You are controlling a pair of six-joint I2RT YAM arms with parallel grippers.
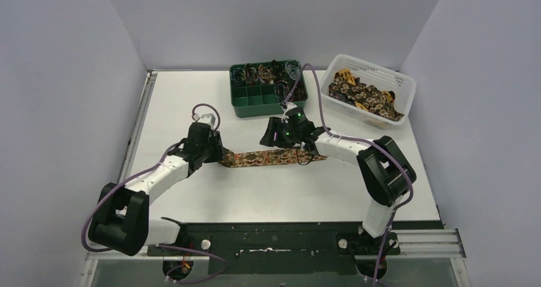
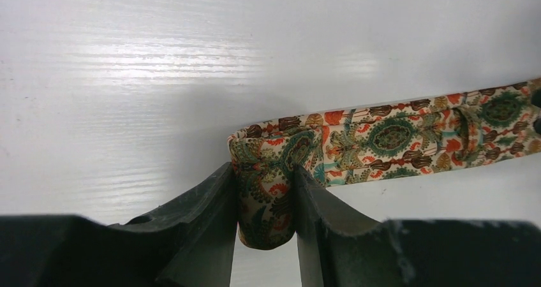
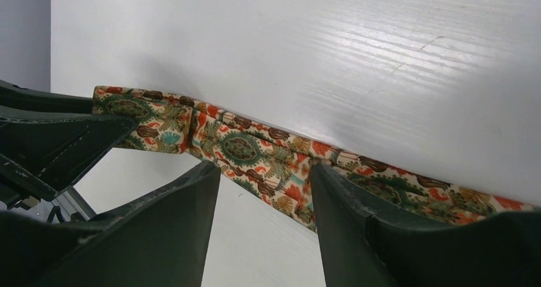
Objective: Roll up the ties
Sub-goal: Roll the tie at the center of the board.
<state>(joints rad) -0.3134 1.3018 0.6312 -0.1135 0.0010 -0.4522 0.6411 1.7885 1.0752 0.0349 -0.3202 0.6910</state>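
My left gripper (image 2: 265, 175) pinches the tie (image 1: 271, 158), flat on the table (image 1: 287, 194), by its folded end; right gripper (image 3: 265, 172) gapes over it, holding nothing. It's slack, so the fold may slip as I roll.

In the top view, the left arm (image 1: 203, 143) and right arm (image 1: 295, 131) cover both ends of the tie (image 1: 261, 159). In the left wrist view, the tie runs off the right edge, and the left fingers (image 2: 204, 226) mask the sides of its folded end. In the right wrist view, the strip passes behind the right fingers (image 3: 357, 229). The green tray (image 1: 268, 112) contents are too small to identify. The ties (image 1: 363, 95) in the basket (image 1: 409, 89) overlap and cannot be counted.
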